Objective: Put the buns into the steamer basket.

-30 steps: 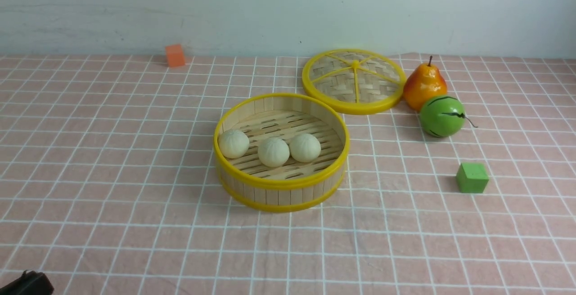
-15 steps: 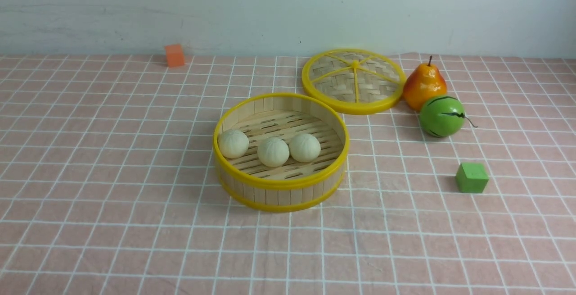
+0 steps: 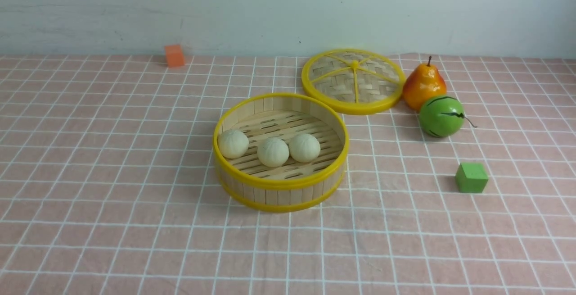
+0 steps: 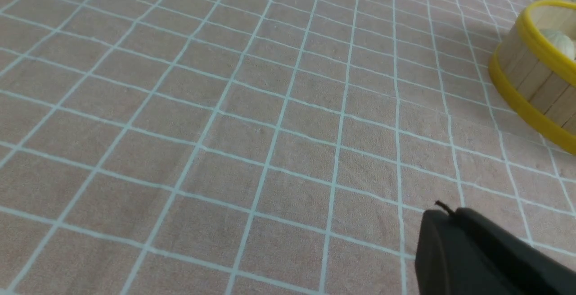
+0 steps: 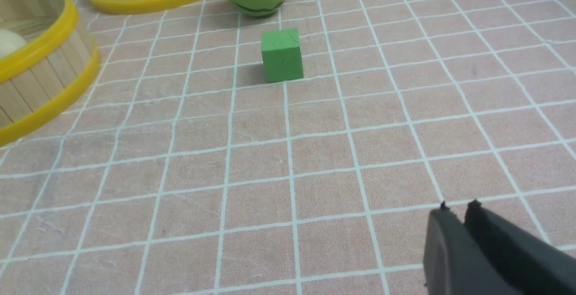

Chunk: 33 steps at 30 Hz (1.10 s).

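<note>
buns (image 3: pixel 273 152): I saw all three inside steamer basket (image 3: pixel 281 182), unmoved | left end effector (image 4: pixel 438 211): gone from the front view's corner since a second ago, pressed together, empty | right end effector (image 5: pixel 456 209): I saw tips slightly parted, empty, well short of green cube (image 5: pixel 281 55)

Backdrop is just a plain pale wall (image 3: pixel 288 11), bluish-white with a few scuffs and faint streaks, filling the top quarter of the frame. Everything below it is a table under a pink tablecloth (image 3: pixel 90 173) with a white grid, lit soft and even with small shadows.
</note>
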Motion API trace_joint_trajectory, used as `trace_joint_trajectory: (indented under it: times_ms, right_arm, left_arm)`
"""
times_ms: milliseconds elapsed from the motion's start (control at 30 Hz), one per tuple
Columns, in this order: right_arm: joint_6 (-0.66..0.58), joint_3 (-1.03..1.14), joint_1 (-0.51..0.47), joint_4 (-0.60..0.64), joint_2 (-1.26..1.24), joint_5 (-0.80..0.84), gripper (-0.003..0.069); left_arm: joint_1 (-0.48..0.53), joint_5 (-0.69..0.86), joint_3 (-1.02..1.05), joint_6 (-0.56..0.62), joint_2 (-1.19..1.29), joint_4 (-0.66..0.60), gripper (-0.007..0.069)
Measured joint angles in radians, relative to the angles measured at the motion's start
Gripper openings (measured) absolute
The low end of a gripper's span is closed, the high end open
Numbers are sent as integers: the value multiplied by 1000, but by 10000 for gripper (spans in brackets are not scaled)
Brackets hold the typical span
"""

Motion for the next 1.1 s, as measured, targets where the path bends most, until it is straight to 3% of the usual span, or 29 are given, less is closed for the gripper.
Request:
trace_joint_trajectory:
  times_ms: [1100]
  right_arm:
    - [0, 0, 0, 0, 0, 0, 97]
  left_arm:
    - [0, 0, 0, 0, 0, 0, -8]
